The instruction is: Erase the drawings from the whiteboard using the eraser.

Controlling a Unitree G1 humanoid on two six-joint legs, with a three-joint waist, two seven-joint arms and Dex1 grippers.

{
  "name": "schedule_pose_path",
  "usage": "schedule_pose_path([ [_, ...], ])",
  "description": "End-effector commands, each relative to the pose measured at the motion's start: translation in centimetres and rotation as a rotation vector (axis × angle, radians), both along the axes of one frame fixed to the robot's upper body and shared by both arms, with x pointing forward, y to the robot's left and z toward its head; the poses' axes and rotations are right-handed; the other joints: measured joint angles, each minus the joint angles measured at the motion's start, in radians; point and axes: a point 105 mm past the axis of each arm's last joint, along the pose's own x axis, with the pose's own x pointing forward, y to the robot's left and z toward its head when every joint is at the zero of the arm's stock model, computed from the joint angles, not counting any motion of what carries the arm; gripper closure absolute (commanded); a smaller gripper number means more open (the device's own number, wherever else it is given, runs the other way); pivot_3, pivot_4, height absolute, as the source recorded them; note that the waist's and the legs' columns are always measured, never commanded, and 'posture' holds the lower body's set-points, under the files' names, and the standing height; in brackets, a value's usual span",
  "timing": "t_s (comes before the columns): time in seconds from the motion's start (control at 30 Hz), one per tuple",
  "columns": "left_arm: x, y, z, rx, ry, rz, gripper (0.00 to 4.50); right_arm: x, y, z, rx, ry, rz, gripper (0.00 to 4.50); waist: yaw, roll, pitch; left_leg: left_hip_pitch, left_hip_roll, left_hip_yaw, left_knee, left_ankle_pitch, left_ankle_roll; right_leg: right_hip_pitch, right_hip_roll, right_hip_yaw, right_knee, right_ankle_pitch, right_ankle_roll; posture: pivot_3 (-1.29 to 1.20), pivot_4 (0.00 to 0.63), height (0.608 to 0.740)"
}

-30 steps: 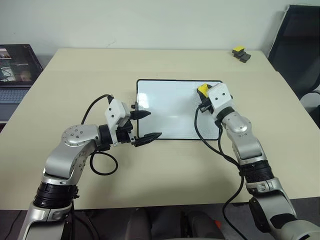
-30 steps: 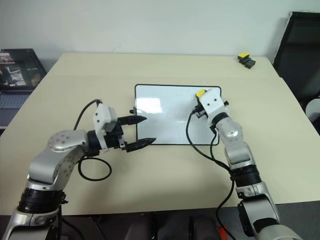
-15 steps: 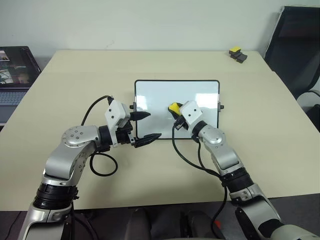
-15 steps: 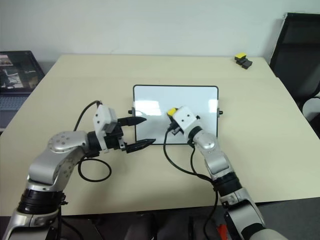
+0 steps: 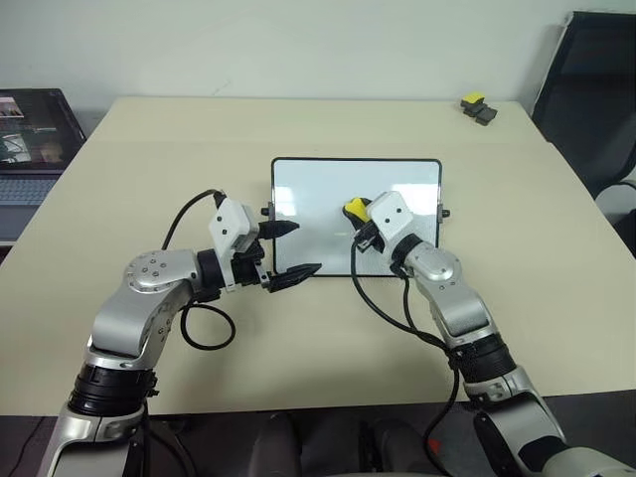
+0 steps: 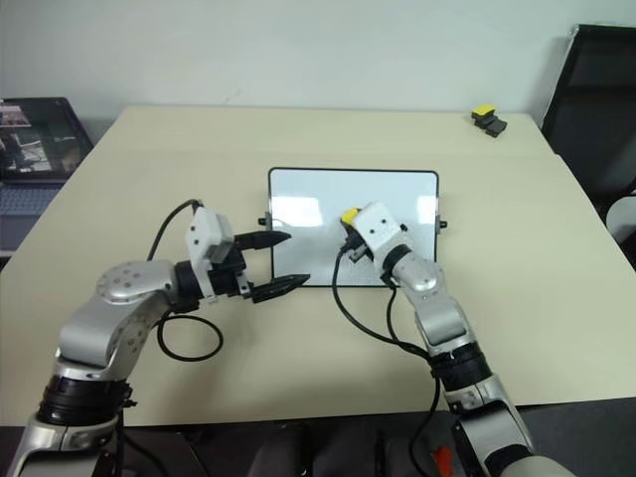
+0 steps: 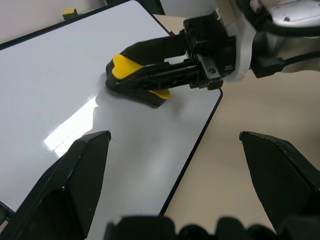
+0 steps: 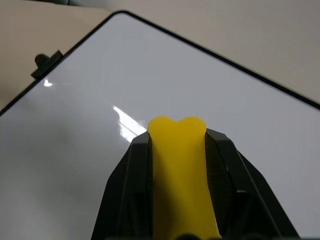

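- Pale beige table [image 5: 328,328] fills the scene, set against a plain light wall; a laptop [image 5: 35,139] is seen at the far left edge, a small black block with a yellow top [image 5: 477,106] near the far right corner, and a dark chair [image 5: 594,89] beyond that.
- At left, the left gripper [image 5: 288,248] is held just off the table by the board's near left corner, its fingers spread apart and empty, one above the board's left edge and one over the table in front of it; the forearm is bent inward and aimed across toward the right.
- In the middle, the whiteboard [image 5: 318,199] lies flat with its long side across the table; its surface looks clean, and no drawings can be made out on it.
- On the board's right half, the eraser [image 5: 354,209] is clamped between the closed fingers of the right gripper [image 5: 360,221], its yellow tip resting on or just above the white surface.
- The right arm is stretched forward from the near right, the wrist angled toward the left and roughly level.
- For good wiping, the eraser's face is best kept flat and lightly pressed, swept in overlapping passes, with the board steadied by the left gripper against sliding.
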Motion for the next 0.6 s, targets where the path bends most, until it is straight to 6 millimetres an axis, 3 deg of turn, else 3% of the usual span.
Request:
schedule_pose_path([
  [0.03,-0.5,-0.4,1.2,-0.024,-0.052,-0.025,0.00,-1.6,-2.1,3.8,0.038,-0.071,-0.036,3.41,0.005,0.000,0.000,0.000,0.000,0.000,0.000,0.000,0.000,0.000,0.000,0.000,0.000,0.000,0.000,0.00,0.150,0.740],
  [0.2,-1.7,-1.8,1.1,-0.040,-0.034,-0.110,0.00,-3.7,-5.7,4.0,0.000,0.041,-0.114,3.41,0.013,0.000,0.000,-0.001,0.000,0.000,0.000,0.000,0.000,0.000,-0.001,0.000,-0.002,0.000,0.000,0.00,0.150,0.740],
  [0.43,-3.0,-3.5,1.4,-0.015,-0.043,-0.238,0.00,-6.1,-11.3,2.1,-0.074,0.171,-0.266,3.41,0.009,0.000,0.000,-0.001,-0.001,0.001,0.000,0.000,0.000,0.001,-0.001,-0.001,-0.002,0.000,0.000,0.00,0.150,0.740],
  [0.6,-3.5,-5.3,1.8,-0.018,-0.054,-0.330,0.00,-7.5,-15.7,-1.8,-0.135,0.315,-0.405,3.41,0.008,0.000,0.000,-0.001,-0.002,0.002,0.000,0.000,0.000,0.001,0.000,-0.001,-0.002,-0.001,0.001,0.00,0.150,0.740],
])
